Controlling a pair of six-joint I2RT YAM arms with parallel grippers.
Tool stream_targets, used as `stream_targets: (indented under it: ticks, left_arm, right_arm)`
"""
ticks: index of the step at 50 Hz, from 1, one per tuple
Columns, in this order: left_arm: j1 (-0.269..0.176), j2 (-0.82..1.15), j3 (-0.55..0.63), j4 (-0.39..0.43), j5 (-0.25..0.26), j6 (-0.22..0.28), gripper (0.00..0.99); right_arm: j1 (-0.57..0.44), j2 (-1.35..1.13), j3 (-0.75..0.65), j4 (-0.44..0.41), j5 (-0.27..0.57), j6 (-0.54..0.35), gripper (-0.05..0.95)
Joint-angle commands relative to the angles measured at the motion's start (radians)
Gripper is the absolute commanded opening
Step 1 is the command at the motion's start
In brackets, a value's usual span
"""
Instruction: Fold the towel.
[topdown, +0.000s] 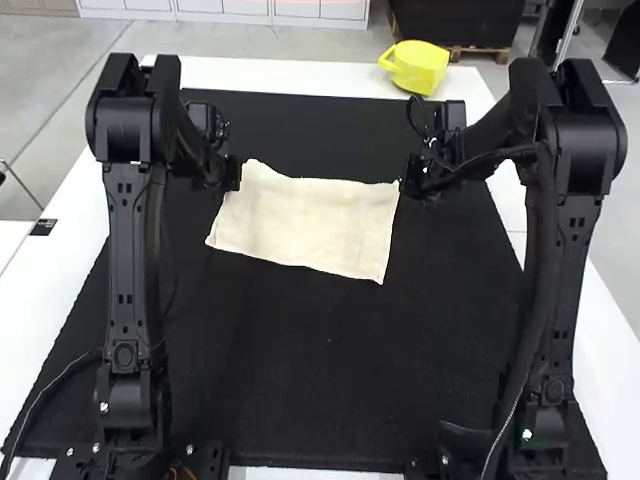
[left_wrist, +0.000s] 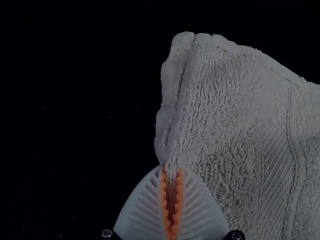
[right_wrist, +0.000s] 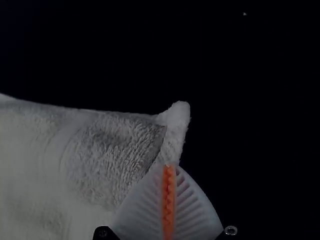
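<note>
Roughly rectangular spread of the towel (topdown: 310, 220) over the far half of the black mat (topdown: 300, 380), between both grippers. Far edge slightly wavy; near edge slanting, with the near right corner closer to the worktop's (topdown: 260, 75) near edge than the near left corner. Number of layers: cannot tell.

Left gripper (topdown: 235, 177): fingers clamped on the towel's left edge, just short of the far left corner. In the left wrist view, terry cloth pinched between orange pads (left_wrist: 181, 187), with the corner extending beyond the fingertips.

Right gripper (topdown: 404, 185): fingers drawn together on the towel at the far right corner. In the right wrist view, narrow hem flap projecting past the fingertips.

Room for movement: broad stretch of mat on the near side of the towel, shorter strip on the far side, further mat beyond each side edge. Near the worktop's far right corner, yellow container (topdown: 416, 68); at its left edge, small black item (topdown: 43, 227).
</note>
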Motion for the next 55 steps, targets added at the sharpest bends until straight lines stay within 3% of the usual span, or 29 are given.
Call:
stream_targets:
  ticks: [1,37,55]
  left_arm:
    - [0.014,-0.050,-0.023,0.010,0.012,-0.009,0.026]
    - [0.016,-0.228,-0.244,0.100,0.052,-0.006,0.026]
    - [0.019,-0.317,-0.344,0.154,0.045,-0.023,0.026]
  right_arm:
    - [-0.017,-0.055,-0.021,-0.007,-0.039,0.010,-0.03]
    - [-0.015,-0.224,-0.135,-0.066,-0.112,0.008,-0.03]
    - [-0.015,-0.302,-0.215,-0.073,-0.120,-0.002,-0.03]
